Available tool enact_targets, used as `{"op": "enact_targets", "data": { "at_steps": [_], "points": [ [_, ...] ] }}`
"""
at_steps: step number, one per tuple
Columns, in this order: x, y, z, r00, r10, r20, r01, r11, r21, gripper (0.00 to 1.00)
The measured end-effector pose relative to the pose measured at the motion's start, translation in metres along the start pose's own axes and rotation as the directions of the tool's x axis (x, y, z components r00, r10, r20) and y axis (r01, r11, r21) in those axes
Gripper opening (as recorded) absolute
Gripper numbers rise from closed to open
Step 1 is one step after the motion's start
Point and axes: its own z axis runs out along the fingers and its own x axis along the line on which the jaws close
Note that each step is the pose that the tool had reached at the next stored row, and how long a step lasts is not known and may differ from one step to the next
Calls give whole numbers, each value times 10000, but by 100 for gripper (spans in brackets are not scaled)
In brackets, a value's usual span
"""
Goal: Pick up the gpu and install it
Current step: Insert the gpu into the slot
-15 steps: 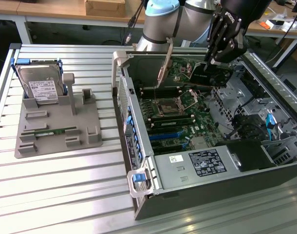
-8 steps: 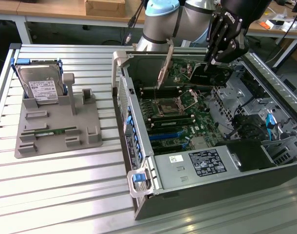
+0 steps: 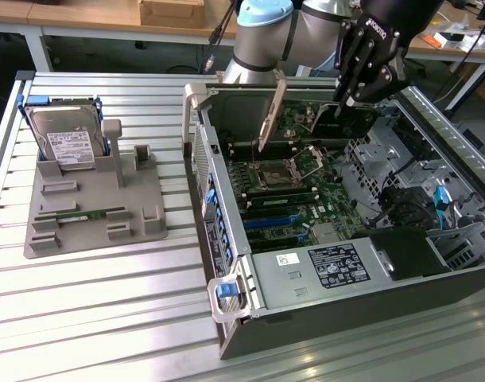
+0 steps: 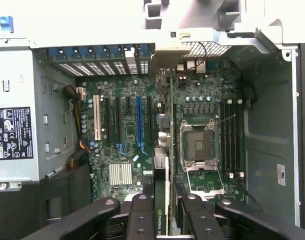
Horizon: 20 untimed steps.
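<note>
Ribbed metal table (image 3: 107,318) in a workshop, with wooden benches (image 3: 91,16) at twelve o'clock and an open computer case (image 3: 346,318) on top.
At the case's nine o'clock, a grey fixture tray (image 3: 147,207) carries a hard drive (image 3: 67,143) and a green memory stick (image 3: 79,216). Over the motherboard (image 3: 306,191), the gripper (image 3: 362,91), partly closed, clamps the gpu (image 4: 161,170) on edge, with its silver bracket (image 3: 268,119) tilted above the processor socket (image 3: 278,171).

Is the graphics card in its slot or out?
Out. The graphics card is gripped between the fingers, hanging edge-down above the motherboard, not pressed down into it.
</note>
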Motion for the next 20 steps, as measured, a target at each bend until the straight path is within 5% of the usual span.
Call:
{"op": "enact_targets", "data": {
  "at_steps": [8, 20],
  "points": [
    [0, 0, 0, 9992, -399, -20, 399, 9992, -3, 26],
    [0, 0, 0, 9895, -1445, -73, 1445, 9895, -17, 26]
  ]
}}
